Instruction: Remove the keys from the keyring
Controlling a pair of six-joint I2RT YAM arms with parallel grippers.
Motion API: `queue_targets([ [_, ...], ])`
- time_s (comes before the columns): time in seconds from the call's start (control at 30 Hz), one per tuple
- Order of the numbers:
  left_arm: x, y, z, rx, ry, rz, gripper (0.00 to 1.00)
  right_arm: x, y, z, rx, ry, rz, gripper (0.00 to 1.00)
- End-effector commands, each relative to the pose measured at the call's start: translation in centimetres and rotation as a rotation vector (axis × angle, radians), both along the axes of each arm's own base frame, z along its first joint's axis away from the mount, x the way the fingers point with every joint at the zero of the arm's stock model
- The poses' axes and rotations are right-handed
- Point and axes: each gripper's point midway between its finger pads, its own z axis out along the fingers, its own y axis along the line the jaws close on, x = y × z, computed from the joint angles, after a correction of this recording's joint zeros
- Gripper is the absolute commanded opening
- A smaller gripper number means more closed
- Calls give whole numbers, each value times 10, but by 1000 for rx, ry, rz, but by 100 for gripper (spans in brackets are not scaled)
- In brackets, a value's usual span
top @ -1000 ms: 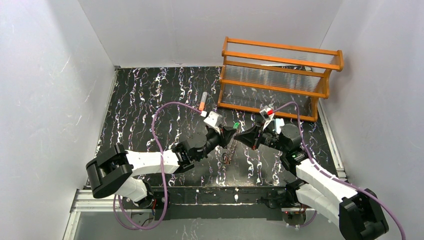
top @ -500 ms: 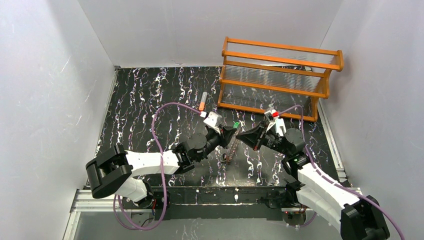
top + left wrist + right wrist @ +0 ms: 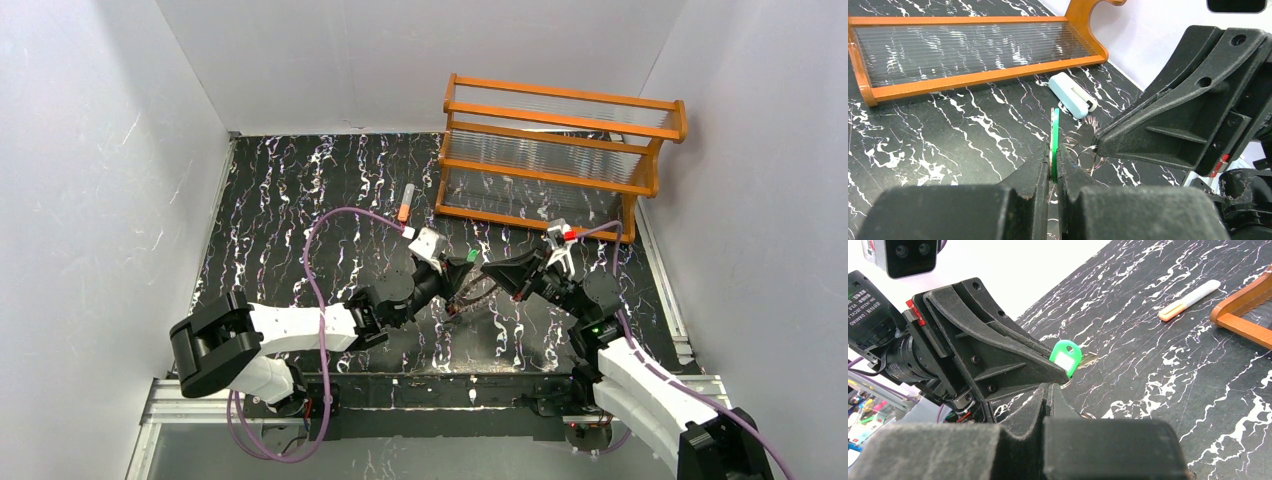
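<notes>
The right gripper (image 3: 486, 270) has drawn back to the right, away from the left gripper (image 3: 465, 265), whose tip it nearly touched. The keyring (image 3: 470, 293), earlier hanging below them, now slants between the two — its right end raised.

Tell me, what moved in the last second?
The right gripper, shut on the grey metal keyring, drew back to the right, away from the left gripper. The left gripper stayed put, shut on the green plastic key tag. The orange wooden rack didn't move.
</notes>
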Motion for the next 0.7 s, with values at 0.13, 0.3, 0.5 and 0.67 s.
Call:
queue_targets([
  [0.13,0,19,-7,45,14,45,0,0,-11,46,95,-179,-33,1],
  [0.3,-3,21,13,-8,0,35,0,-1,-13,37,77,-181,-36,1],
  [0.5,-8,18,15,-25,11,7,0,-5,-9,28,64,-185,3,1],
  [0.67,-5,25,14,-2,-12,34,0,-8,-4,21,44,-178,50,1],
])
